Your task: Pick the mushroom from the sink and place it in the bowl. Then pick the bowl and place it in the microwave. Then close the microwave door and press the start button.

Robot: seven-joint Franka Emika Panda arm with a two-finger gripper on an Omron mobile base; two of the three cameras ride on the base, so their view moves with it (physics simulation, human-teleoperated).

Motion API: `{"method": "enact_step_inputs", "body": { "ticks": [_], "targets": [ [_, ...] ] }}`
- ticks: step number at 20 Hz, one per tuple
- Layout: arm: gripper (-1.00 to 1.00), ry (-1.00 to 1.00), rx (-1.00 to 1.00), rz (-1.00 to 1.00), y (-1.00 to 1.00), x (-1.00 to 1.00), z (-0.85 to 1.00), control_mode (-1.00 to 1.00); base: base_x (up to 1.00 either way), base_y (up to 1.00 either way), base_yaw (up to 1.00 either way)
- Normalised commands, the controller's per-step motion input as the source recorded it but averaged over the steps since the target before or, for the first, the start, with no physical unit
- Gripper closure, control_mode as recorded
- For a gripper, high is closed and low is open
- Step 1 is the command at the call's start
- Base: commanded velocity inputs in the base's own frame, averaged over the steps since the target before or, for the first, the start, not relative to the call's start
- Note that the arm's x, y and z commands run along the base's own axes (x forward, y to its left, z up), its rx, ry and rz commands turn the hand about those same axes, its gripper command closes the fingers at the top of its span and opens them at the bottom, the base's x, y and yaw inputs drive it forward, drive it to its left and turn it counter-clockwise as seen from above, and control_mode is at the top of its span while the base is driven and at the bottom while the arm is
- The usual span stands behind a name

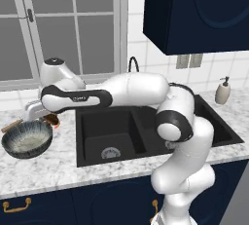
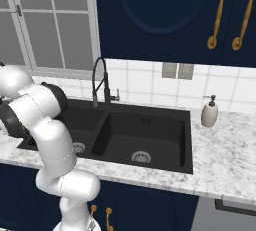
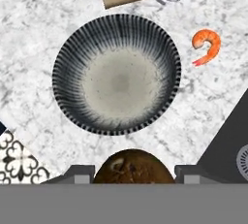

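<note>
Marble counter [image 3: 38,5] left of the sink [image 1: 126,131], jaws clamped on the mushroom [image 3: 133,166] above and just short of the bowl [image 3: 116,75]: risk of dropping early onto the near rim, bouncing toward the shrimp [image 3: 207,45] or floor.

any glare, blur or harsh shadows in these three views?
Left base view: flat even light, soft shadow under the bowl, no glare. Right base view: sharp, sink basins dark but readable. Hand view: crisp marble veining, mushroom in the end effector partly hidden by the gripper body.
</note>
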Motion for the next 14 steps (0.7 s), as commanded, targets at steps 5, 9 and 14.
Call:
{"method": "enact_step_inputs", "body": {
  "ticks": [5, 9, 14],
  "targets": [
    [1.00, 0.00, -0.02, 0.00, 0.23, 0.24, -0.51, -1.00, 0.00, 0.00, 0.00],
    [1.00, 0.03, 0.00, 0.00, 0.33, 0.23, -0.51, -1.00, 0.00, 0.00, 0.00],
    [1.00, 0.07, 0.00, 0.00, 0.27, 0.24, -0.35, -1.00, 0.00, 0.00, 0.00]
  ]
}}
